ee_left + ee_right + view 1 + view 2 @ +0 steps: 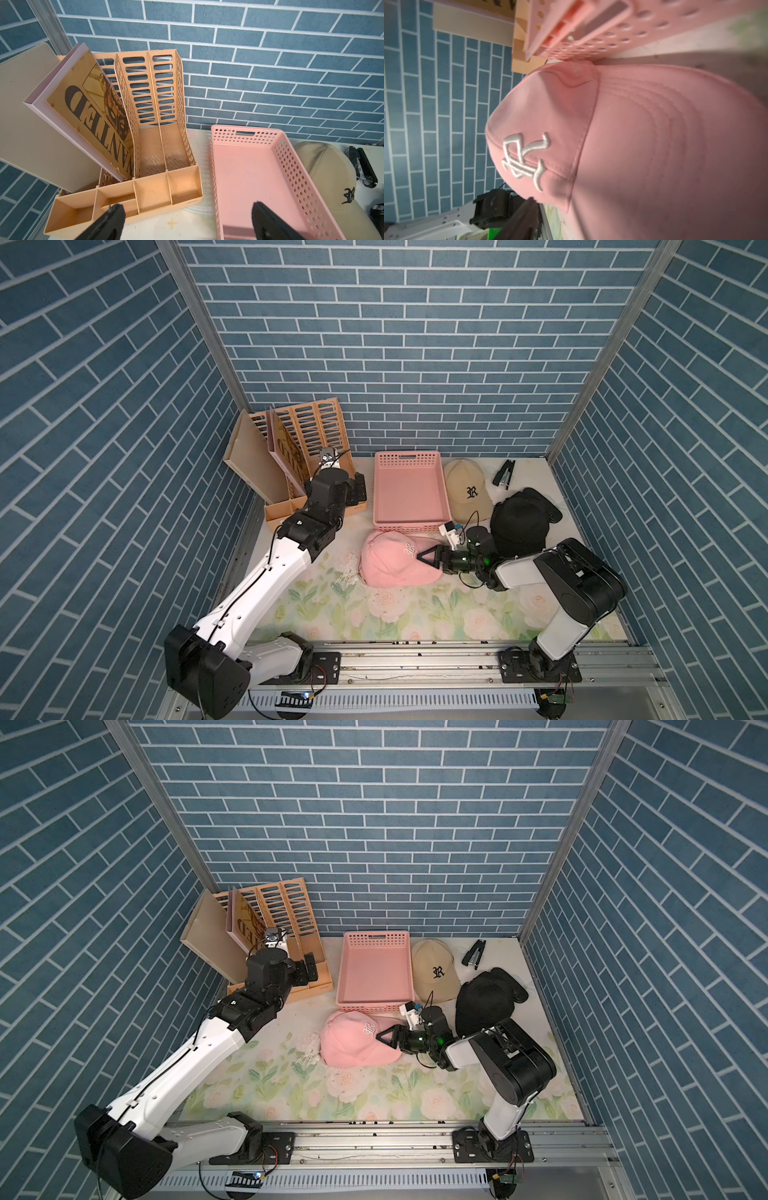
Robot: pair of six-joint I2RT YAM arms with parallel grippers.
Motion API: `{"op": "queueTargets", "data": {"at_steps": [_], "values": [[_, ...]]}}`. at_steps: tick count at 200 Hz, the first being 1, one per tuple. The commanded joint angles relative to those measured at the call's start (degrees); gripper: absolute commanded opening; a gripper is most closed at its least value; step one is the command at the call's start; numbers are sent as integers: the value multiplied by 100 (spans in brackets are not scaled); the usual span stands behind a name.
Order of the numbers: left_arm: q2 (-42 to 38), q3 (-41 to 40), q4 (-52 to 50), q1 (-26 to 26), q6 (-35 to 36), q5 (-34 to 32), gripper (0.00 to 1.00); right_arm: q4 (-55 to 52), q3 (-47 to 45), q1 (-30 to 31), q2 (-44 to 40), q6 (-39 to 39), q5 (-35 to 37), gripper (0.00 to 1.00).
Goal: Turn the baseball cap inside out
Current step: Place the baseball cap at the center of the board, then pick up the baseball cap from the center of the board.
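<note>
- At the brim (664,135) of the pink cap (382,562): right gripper (422,558), jaws apart, gripping nothing, one finger hidden by the brim
- Ahead of it: the cap sits logo (525,160) outward on the floral mat (374,614)
- Beside it: pink basket (407,457); behind its wrist: black cap (519,518)
- Well apart: left gripper (187,220), jaws wide, empty, facing the file rack (158,93)

Bright even light, blurred right-wrist view

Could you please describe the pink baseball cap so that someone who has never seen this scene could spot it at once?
Find the pink perforated basket at the back of the table. The pink baseball cap lies just in front of it, at the right gripper. The neighbouring beige cap and black cap differ: only this one is pink, lettered in white.
</note>
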Motion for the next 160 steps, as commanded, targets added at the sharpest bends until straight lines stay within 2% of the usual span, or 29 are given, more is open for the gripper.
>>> {"op": "queueTargets", "data": {"at_steps": [1, 16, 35, 95, 122, 142, 160], "values": [[73, 184, -241, 44, 176, 43, 100, -1747, 374, -28, -412, -1173, 851, 98], [75, 159, -283, 53, 204, 27, 100, -2879, 641, -38, -676, -1644, 1616, 98], [32, 39, -245, 54, 191, -32, 100, -3781, 790, -100, -1000, -1923, 2287, 99], [83, -263, -148, 290, -104, -19, 100, -4875, 1024, -241, -2405, -2219, 3359, 96], [-31, -513, -209, 425, -242, 9, 100, -4686, 1105, -96, -2775, -2345, 3084, 85], [-103, -693, -369, 462, -272, 63, 99, -4492, 1179, 211, -2578, -2356, 2812, 76], [-145, -1080, -375, 486, -450, 292, 97, -4248, 1140, 304, -2292, -2307, 2590, 73]]}}
